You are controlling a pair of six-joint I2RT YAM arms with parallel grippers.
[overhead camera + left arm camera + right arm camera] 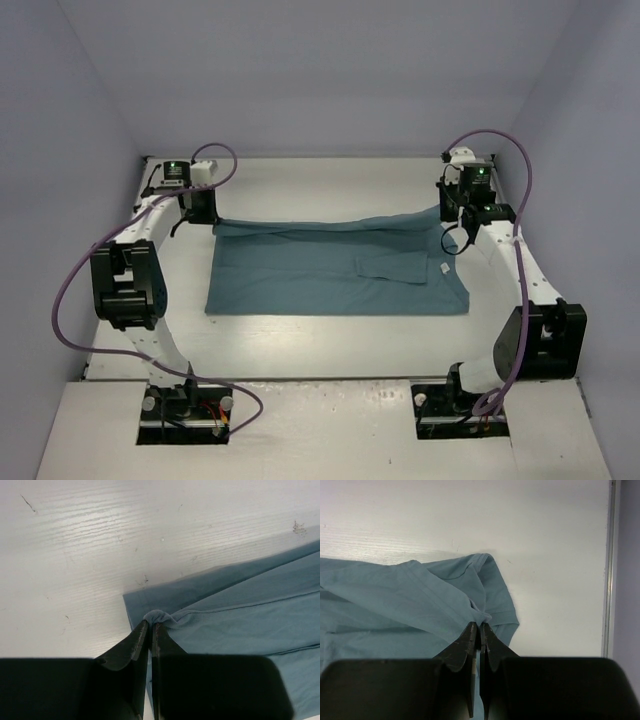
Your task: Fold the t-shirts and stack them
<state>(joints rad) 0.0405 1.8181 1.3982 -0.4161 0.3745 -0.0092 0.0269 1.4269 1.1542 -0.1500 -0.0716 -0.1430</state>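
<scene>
The shirt (340,272) lies spread over the middle of the table (300,175), teal, with its near edge flat on the table and its far edge running from one gripper to the other. The left gripper (151,623) is over the table's far left part. Its jaws are clamped together on a small bunch of cloth at the shirt's corner there, and a pucker of teal shows just past the fingertips. The right gripper (481,625) is over the table's far right part, its jaws pinched in the same way on a fold at the other far corner, where the cloth gathers into creases. That corner is clear of the table; whether the one at the left gripper is clear of it I cannot tell. A sleeve (395,266) lies folded onto the body toward the table's right side, with a small white label (443,268) just beside it.
</scene>
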